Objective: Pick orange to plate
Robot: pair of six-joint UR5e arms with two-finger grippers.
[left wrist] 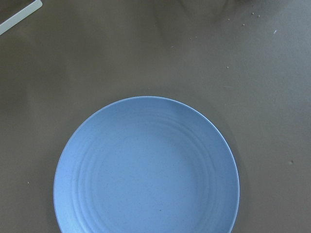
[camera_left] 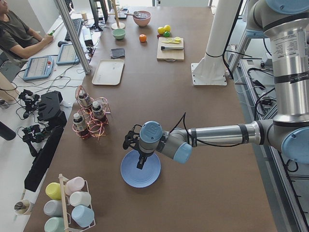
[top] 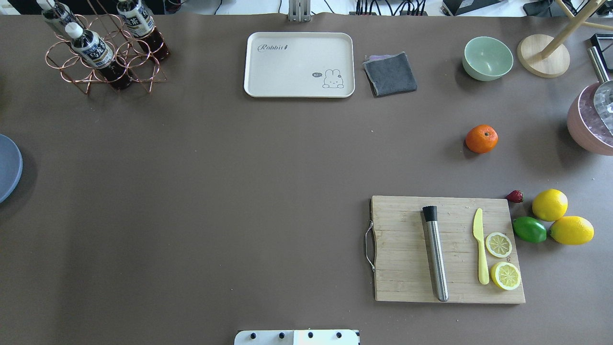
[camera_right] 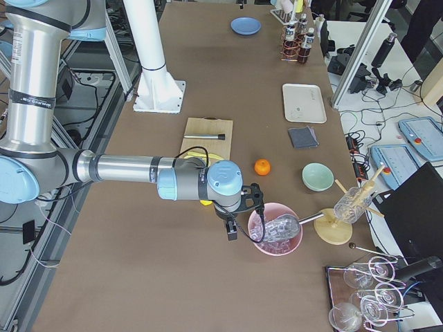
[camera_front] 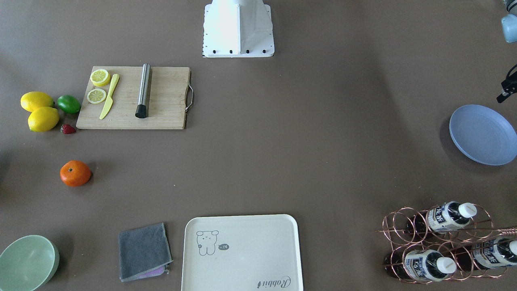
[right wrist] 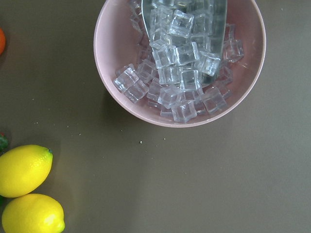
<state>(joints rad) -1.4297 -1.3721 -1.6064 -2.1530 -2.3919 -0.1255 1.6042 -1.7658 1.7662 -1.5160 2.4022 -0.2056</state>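
The orange [top: 482,139] lies on the brown table on the robot's right, between the cutting board and the green bowl, with nothing touching it [camera_front: 75,173]. The periwinkle-blue plate [camera_front: 482,134] sits bare at the far left end of the table and fills the left wrist view [left wrist: 146,170]. My left gripper [camera_left: 140,163] hangs just above the plate; only a black part of it shows at the front view's edge, so I cannot tell its state. My right gripper [camera_right: 232,230] hovers beside the pink ice bowl, a short way from the orange [camera_right: 262,167]; I cannot tell whether it is open or shut.
A wooden cutting board [top: 407,287] carries a steel muddler, a yellow knife and two lemon slices. Two lemons [top: 550,204], a lime and a strawberry lie beside it. A pink bowl of ice [right wrist: 112,73], green bowl [top: 487,58], grey cloth, cream tray [top: 299,64] and bottle rack [top: 103,52] stand around.
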